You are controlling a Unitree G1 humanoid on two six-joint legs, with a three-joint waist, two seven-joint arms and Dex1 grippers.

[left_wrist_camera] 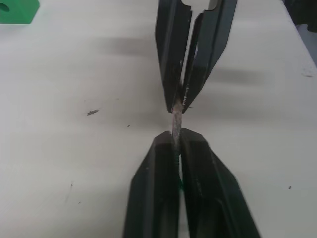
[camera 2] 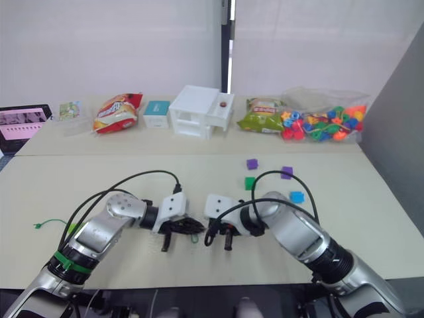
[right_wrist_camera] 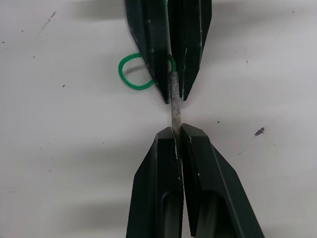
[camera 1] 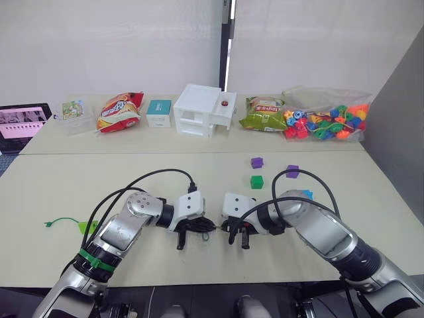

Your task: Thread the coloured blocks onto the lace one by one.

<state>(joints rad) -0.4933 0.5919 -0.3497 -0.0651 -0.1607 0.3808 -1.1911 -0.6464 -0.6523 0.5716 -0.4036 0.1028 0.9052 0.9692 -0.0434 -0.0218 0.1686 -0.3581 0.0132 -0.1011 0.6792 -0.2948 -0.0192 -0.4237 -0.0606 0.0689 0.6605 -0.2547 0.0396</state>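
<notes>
You have both grippers tip to tip low over the table (camera 1: 59, 192). The left gripper (left_wrist_camera: 178, 141) is pressed together on the stiff grey tip of the lace (right_wrist_camera: 175, 106), and the right gripper (right_wrist_camera: 177, 133) pinches the same tip from the opposite end (only a short bare stretch shows between the two). Just behind the left gripper's fingers (right_wrist_camera: 148, 44) a small green loop of the cord pokes out; the rest of it is hidden there. Far out beyond your left arm lies the knotted tail (camera 1: 59, 223). Beyond the right gripper sit the dark green cube (camera 1: 257, 181) and two purple cubes (camera 1: 256, 162), (camera 1: 292, 171); the blue block (camera 2: 297, 197) is partly cut off by the arm.
</notes>
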